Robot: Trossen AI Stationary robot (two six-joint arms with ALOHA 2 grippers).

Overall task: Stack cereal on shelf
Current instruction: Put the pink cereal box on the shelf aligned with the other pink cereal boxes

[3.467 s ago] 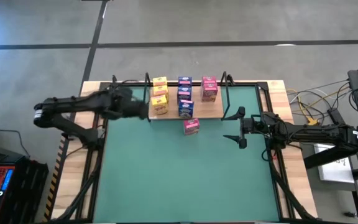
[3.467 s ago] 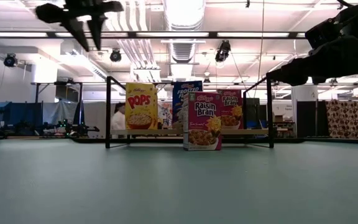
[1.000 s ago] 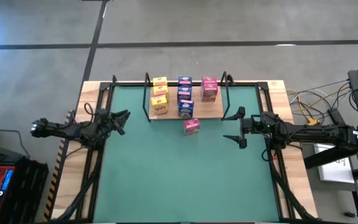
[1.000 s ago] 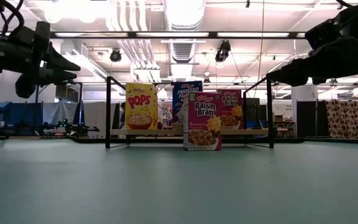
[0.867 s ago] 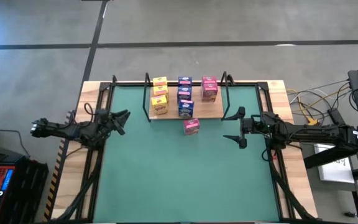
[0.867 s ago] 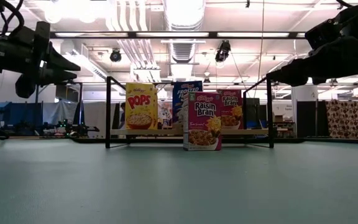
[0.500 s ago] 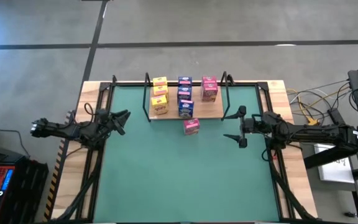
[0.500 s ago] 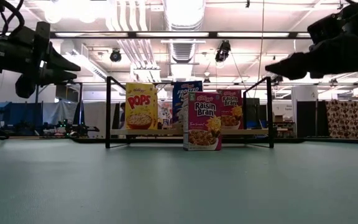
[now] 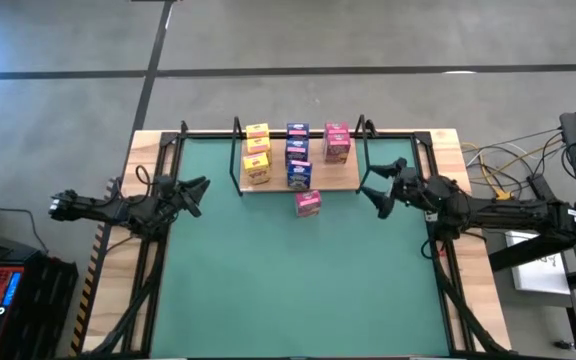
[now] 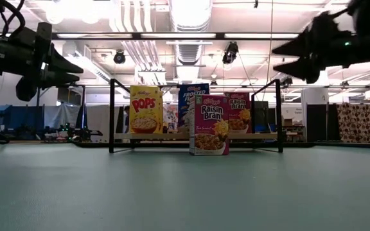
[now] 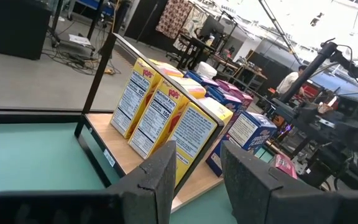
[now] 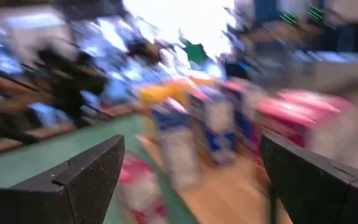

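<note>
The right pincer (image 9: pixel 378 187), wide open and empty, has just swung toward the pink box (image 9: pixel 307 203) standing on the green surface (image 9: pixel 298 280) just before the shelf (image 9: pixel 348 178), likely the next pick, while the left pincer (image 9: pixel 196 188) is partly open and empty at the surface's left edge.

Yellow-orange cereal boxes (image 9: pixel 257 153): three, all on the shelf (image 9: pixel 343 180).
Blue cereal boxes (image 9: pixel 297 155): three, all on the shelf.
Pink cereal boxes: three, two (image 9: pixel 336 143) on the shelf, one (image 9: pixel 308 203) off it, beside the right tool (image 9: pixel 380 186).
Shelves: one.
Tools: two.
</note>
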